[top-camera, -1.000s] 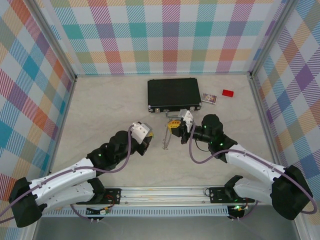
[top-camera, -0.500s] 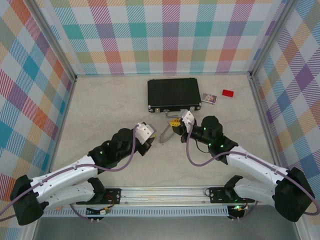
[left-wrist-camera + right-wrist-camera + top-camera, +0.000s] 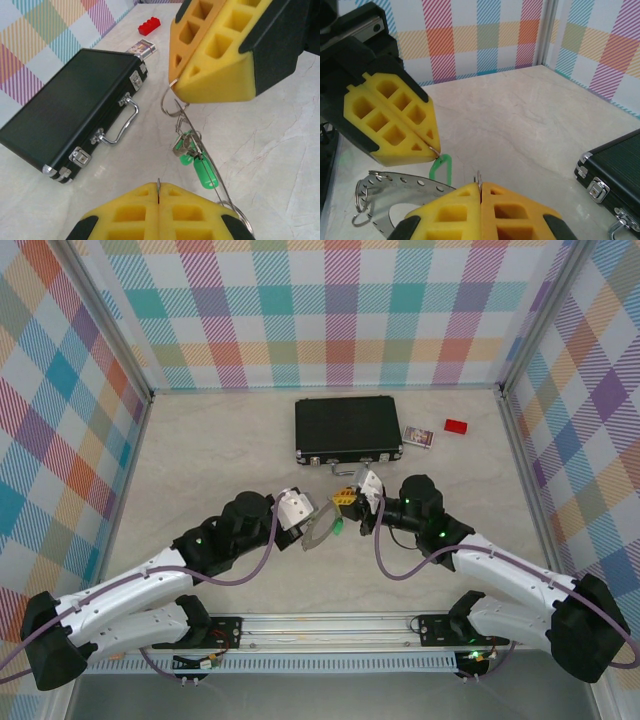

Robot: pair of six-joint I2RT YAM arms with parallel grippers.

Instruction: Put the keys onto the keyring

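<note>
The keyring (image 3: 318,532) hangs slanted between my two grippers, a flat grey band with holes (image 3: 405,186). Two green-tagged keys (image 3: 202,172) dangle on it, seen from above as a green spot (image 3: 340,529). My right gripper (image 3: 350,498) is shut on the ring's upper edge, where thin metal shows between its own yellow fingertips (image 3: 480,184). My left gripper (image 3: 307,520) is shut on a thin metal sliver (image 3: 158,186). I cannot tell whether that sliver belongs to the ring. The two grippers' tips are a short gap apart.
A black case (image 3: 347,427) with a metal handle lies just behind the grippers. A small printed card (image 3: 417,436) and a red block (image 3: 456,426) sit to its right. Bare tabletop extends left and right, bounded by checked walls.
My left gripper has moved slightly right toward the ring. The ring, earlier hanging edge-on from the right gripper, now slants as an oval toward the left gripper. The right gripper has shifted slightly left.
</note>
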